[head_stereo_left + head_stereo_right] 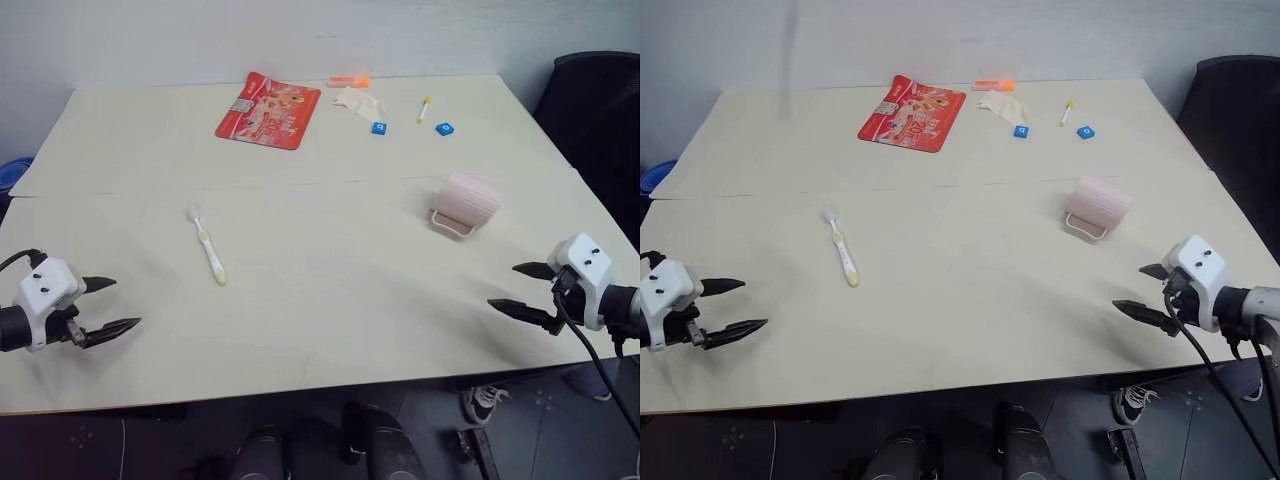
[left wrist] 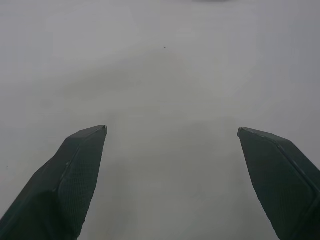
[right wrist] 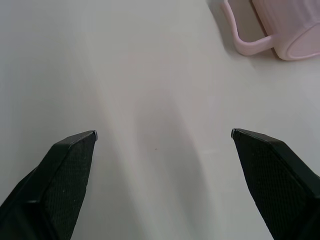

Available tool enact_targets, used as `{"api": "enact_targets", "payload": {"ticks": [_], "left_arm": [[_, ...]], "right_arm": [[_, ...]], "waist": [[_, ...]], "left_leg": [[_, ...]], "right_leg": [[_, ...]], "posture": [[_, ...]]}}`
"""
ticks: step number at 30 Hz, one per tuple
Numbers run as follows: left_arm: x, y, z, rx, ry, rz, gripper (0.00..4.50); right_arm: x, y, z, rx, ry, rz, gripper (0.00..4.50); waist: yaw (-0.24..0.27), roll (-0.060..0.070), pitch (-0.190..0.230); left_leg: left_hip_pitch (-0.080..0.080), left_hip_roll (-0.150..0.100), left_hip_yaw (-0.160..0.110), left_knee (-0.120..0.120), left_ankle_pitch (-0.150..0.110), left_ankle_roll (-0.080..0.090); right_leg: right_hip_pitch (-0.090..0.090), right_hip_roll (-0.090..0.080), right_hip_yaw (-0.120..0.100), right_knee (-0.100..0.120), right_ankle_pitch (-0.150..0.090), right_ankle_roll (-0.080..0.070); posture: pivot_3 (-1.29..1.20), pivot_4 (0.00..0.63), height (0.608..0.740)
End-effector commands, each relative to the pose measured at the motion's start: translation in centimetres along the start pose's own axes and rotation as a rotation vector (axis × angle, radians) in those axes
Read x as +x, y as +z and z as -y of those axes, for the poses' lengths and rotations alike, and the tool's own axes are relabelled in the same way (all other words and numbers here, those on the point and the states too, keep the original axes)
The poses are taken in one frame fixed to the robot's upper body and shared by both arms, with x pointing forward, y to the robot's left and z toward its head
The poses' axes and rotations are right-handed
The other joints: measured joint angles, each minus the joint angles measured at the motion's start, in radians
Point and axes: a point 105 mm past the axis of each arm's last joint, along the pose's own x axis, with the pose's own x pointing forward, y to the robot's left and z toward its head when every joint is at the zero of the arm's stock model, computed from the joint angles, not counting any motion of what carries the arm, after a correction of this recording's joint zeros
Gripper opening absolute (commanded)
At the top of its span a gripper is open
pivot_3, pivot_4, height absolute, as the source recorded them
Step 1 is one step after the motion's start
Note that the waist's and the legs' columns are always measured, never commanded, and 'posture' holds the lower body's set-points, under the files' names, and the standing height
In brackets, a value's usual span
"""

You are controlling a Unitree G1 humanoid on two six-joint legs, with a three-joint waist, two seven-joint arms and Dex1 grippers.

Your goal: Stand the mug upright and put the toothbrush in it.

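The pale pink ribbed mug (image 1: 467,201) lies on its side on the right half of the table, its loop handle toward the front edge; the handle and base also show in the right wrist view (image 3: 280,30). The toothbrush (image 1: 207,245), white head and pale yellow handle, lies flat left of centre. My left gripper (image 1: 118,305) hovers open near the front left edge, well short of the toothbrush. Open as well, my right gripper (image 1: 520,290) hangs at the front right, a little nearer than the mug, with nothing between its fingers.
At the back of the cream table (image 1: 320,320) lie a red packet (image 1: 268,109), an orange item (image 1: 349,81), a crumpled pale wrapper (image 1: 358,102), two blue cubes (image 1: 379,128) (image 1: 444,128) and a short yellow-and-white stick (image 1: 424,108). A dark chair (image 1: 600,130) stands at the right.
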Motion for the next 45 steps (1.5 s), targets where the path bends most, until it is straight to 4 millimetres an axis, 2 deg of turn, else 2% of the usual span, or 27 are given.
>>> {"api": "enact_targets", "payload": {"ticks": [1, 4, 9, 13, 17, 19, 23, 30, 39, 41, 42, 44, 45], "left_arm": [[-0.1, 0.3, -0.3, 0.007, 0.017, 0.020, 4.49], [0.2, 0.9, 0.0, 0.021, -0.006, 0.031, 4.49], [1.7, 7.4, 2.4, 0.004, -0.167, 0.215, 4.49], [2.1, 12.3, 6.6, 0.043, -0.410, 0.319, 4.49], [2.5, 15.1, 9.0, 0.106, -0.535, 0.356, 4.49], [2.6, 16.1, 9.9, 0.138, -0.586, 0.368, 4.49], [3.2, 17.2, 10.7, 0.205, -0.622, 0.383, 4.49], [3.7, 17.8, 10.5, 0.228, -0.604, 0.406, 4.49], [3.6, 18.0, 10.1, 0.242, -0.569, 0.415, 4.49], [3.5, 17.9, 10.0, 0.241, -0.565, 0.411, 4.49], [3.5, 17.9, 10.0, 0.243, -0.562, 0.408, 4.49], [3.5, 17.8, 9.9, 0.244, -0.555, 0.406, 4.49], [3.5, 17.8, 9.8, 0.243, -0.551, 0.406, 4.49]], "right_arm": [[-0.2, 0.8, 0.4, -0.025, -0.017, 0.027, 4.50], [0.1, 1.3, 0.3, -0.057, -0.011, 0.023, 4.50], [2.0, 4.6, 0.3, -0.153, -0.040, 0.001, 4.50], [4.2, 6.9, 0.5, -0.164, -0.087, -0.019, 4.50], [6.1, 7.9, 0.9, -0.214, -0.118, -0.066, 4.50], [7.2, 8.2, 1.3, -0.199, -0.136, -0.076, 4.50], [9.5, 8.6, 1.9, -0.150, -0.145, -0.093, 4.50], [12.0, 9.2, 3.2, -0.083, -0.162, -0.101, 4.50], [13.6, 8.2, 3.8, -0.070, -0.151, -0.129, 4.50], [13.9, 8.2, 3.7, -0.069, -0.145, -0.124, 4.50], [14.0, 8.2, 3.7, -0.064, -0.148, -0.117, 4.50], [14.2, 8.3, 3.7, -0.062, -0.154, -0.108, 4.50], [14.2, 8.4, 3.8, -0.065, -0.156, -0.103, 4.50]], "waist": [[-0.001, 0.000, 0.000], [-0.001, 0.000, 0.000], [-0.002, 0.000, 0.000], [-0.001, 0.000, 0.000], [-0.001, 0.000, 0.000], [-0.001, 0.000, 0.000], [-0.007, 0.000, 0.000], [-0.020, 0.000, 0.000], [-0.025, 0.000, 0.000], [-0.035, 0.000, 0.000], [-0.041, 0.000, 0.000], [-0.047, 0.000, 0.000], [-0.046, 0.000, 0.000]], "left_leg": [[0.000, 0.000, 0.000, 0.000, 0.000, 0.000], [0.000, 0.000, 0.000, 0.000, 0.000, 0.000], [-0.001, 0.000, 0.000, 0.004, 0.000, 0.000], [-0.001, 0.000, 0.000, 0.005, 0.000, -0.001], [-0.002, 0.000, 0.000, 0.005, 0.001, -0.001], [-0.002, 0.000, 0.001, 0.005, 0.001, -0.002], [-0.002, 0.000, 0.002, 0.007, 0.002, -0.003], [-0.004, 0.000, 0.003, 0.006, 0.002, -0.005], [-0.003, 0.001, 0.002, 0.007, 0.003, -0.005], [-0.005, 0.000, -0.013, 0.006, 0.004, -0.005], [-0.007, -0.001, -0.021, 0.005, 0.006, -0.005], [-0.012, -0.005, -0.039, 0.005, 0.012, -0.004], [-0.011, -0.005, -0.038, 0.007, 0.013, -0.004]], "right_leg": [[0.000, 0.000, 0.000, 0.000, 0.000, 0.000], [0.000, 0.000, 0.000, 0.000, 0.000, 0.000], [0.000, 0.000, 0.000, 0.003, 0.000, 0.000], [0.000, 0.000, 0.001, 0.004, 0.000, 0.000], [0.000, 0.002, 0.001, 0.006, 0.000, 0.000], [0.000, 0.009, 0.002, 0.006, 0.000, 0.000], [0.000, 0.013, 0.003, 0.006, 0.000, 0.000], [-0.001, 0.015, 0.003, 0.006, -0.001, -0.001], [-0.001, 0.015, 0.004, 0.007, -0.001, -0.001], [0.005, 0.008, 0.002, 0.005, -0.001, -0.001], [0.008, -0.001, -0.006, 0.004, -0.001, -0.001], [0.015, -0.008, -0.025, 0.000, -0.001, -0.001], [0.015, -0.004, -0.025, 0.000, -0.001, -0.001]], "posture": [[0.00, 0.150, 0.740], [0.00, 0.150, 0.740], [0.00, 0.150, 0.740], [0.00, 0.150, 0.740], [0.00, 0.150, 0.740], [0.00, 0.150, 0.740], [0.00, 0.150, 0.740], [0.00, 0.150, 0.740], [0.00, 0.150, 0.740], [0.00, 0.150, 0.740], [0.00, 0.150, 0.740], [0.00, 0.150, 0.740], [0.00, 0.150, 0.740]]}}
